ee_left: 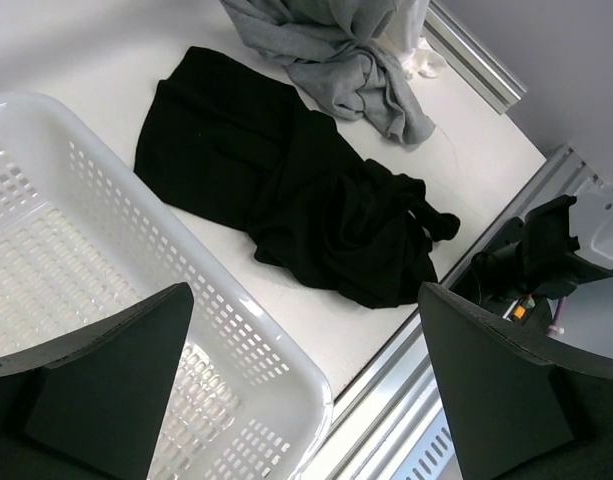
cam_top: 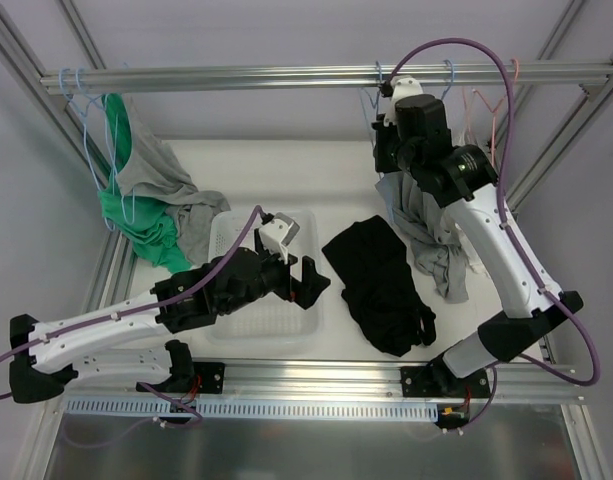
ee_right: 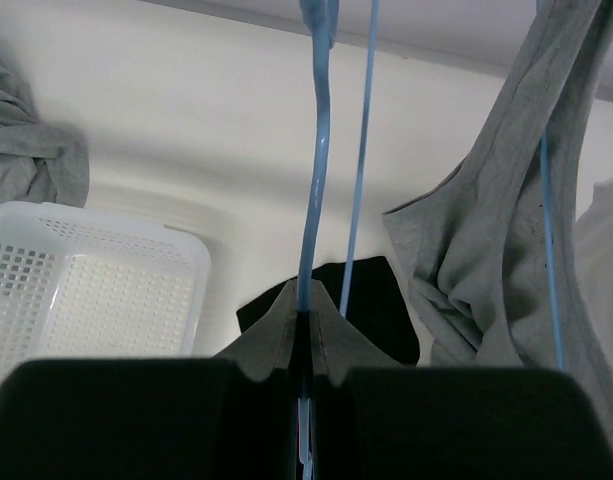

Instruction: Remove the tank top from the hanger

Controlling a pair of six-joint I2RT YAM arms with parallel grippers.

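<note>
A grey tank top (cam_top: 426, 225) hangs from the rail at the right, its lower end bunched on the table. In the right wrist view the tank top (ee_right: 496, 230) is draped over a thin blue wire. My right gripper (ee_right: 311, 300) is shut on a blue hanger (ee_right: 316, 180) just left of the top, high by the rail (cam_top: 384, 112). I cannot tell whether the gripped strip and that wire are one hanger. My left gripper (cam_top: 304, 280) stands open and holds nothing, over the near right corner of a white basket (ee_left: 286, 350), its jaws wide apart (ee_left: 304, 300).
A black garment (cam_top: 381, 280) lies crumpled on the table between the basket (cam_top: 226, 235) and the grey top. Green and grey clothes (cam_top: 136, 200) hang on hangers at the left end of the rail (cam_top: 286, 75). Pink hangers (cam_top: 486, 105) hang at the far right.
</note>
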